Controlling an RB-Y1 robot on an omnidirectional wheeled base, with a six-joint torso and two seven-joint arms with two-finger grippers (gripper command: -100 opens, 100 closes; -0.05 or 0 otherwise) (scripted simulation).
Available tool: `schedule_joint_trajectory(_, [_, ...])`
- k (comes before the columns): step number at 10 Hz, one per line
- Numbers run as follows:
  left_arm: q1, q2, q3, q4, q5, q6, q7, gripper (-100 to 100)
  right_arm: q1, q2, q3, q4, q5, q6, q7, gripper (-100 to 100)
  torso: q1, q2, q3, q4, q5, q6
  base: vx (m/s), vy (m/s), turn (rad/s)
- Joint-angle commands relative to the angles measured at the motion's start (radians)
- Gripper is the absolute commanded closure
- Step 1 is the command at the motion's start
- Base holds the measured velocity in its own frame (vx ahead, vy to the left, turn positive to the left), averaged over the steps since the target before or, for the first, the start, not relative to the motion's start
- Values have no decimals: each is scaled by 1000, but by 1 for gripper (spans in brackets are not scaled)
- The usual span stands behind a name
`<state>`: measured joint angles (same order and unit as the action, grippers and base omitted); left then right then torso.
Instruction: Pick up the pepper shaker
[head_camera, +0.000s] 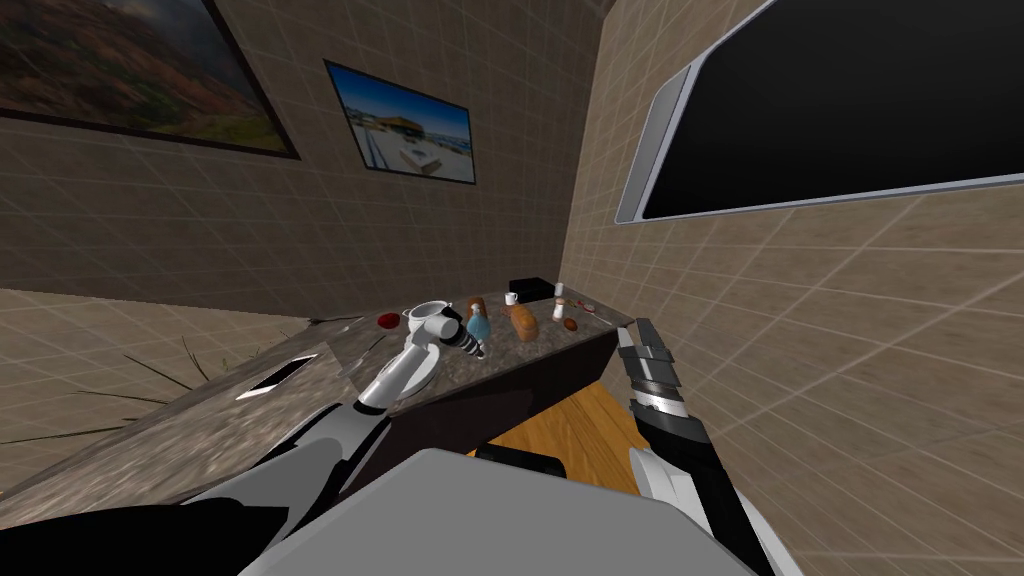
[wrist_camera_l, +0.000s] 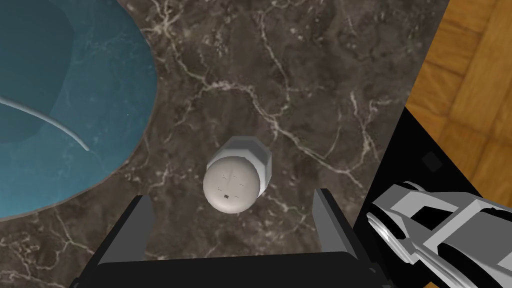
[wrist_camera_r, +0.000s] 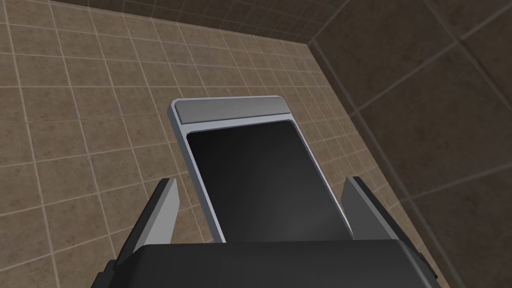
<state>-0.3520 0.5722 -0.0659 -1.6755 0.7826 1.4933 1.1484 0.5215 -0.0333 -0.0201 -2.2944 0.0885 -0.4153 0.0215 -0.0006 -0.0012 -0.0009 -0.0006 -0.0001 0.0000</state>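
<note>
One arm working | approach step: left gripper (wrist_camera_l: 232, 195) hovers over shaker (wrist_camera_l: 232, 182), jaws spread | next, likely: descend, centre, squeeze | right gripper (wrist_camera_r: 261, 181) idle, jaws spread

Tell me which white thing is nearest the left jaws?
The round-topped shaker, lined up between the open left jaws beside the big blue thing; the white cup stands farther along.

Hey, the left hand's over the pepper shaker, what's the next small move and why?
Probably lower the left gripper straight down. Its jaws stand open with the white shaker upright on the dark marble counter, centred between them and untouched. The blue vessel lies apart to one side, so the descent looks clear.
</note>
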Motion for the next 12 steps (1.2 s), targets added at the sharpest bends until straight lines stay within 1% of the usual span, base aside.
schedule_joint_trajectory(1, [5,-13,-2,29,-13,-30,-22,-100,0,0,0,0,0,0,0,0,0,0,0,0,0,0,12,-21,-18])
schedule_joint_trajectory(2, [9,-21,-2,48,-20,-46,-35,-100,0,0,0,0,0,0,0,0,0,0,0,0,0,0,11,-23,-21])
schedule_joint_trajectory(3, [4,-16,-2,42,-15,-35,-28,-100,0,0,0,0,0,0,0,0,0,0,0,0,0,0,4,-11,-3])
schedule_joint_trajectory(4, [4,-17,-2,44,-16,-39,-31,100,0,0,0,0,0,0,0,0,0,0,0,0,0,0,0,0,0])
schedule_joint_trajectory(8, [4,-17,-2,44,-15,-39,-31,100,0,0,0,0,0,0,0,0,1,0,0,0,0,0,0,0,0])
schedule_joint_trajectory(9, [4,-17,-2,44,-15,-39,-31,0,0,0,0,0,0,0,0,0,2,0,0,0,0,0,0,0,0])
schedule_joint_trajectory(10, [2,-5,-2,11,-5,-13,-9,100,0,0,0,0,0,0,0,0,2,0,0,0,0,0,-10,13,22])
schedule_joint_trajectory(11, [-2,3,-1,-7,3,4,4,100,0,0,0,0,0,0,0,0,2,1,1,1,0,0,-15,26,31])
schedule_joint_trajectory(12, [2,-1,0,0,-1,-6,-5,100,0,0,0,0,0,0,0,0,3,2,1,1,0,-1,-6,13,4])
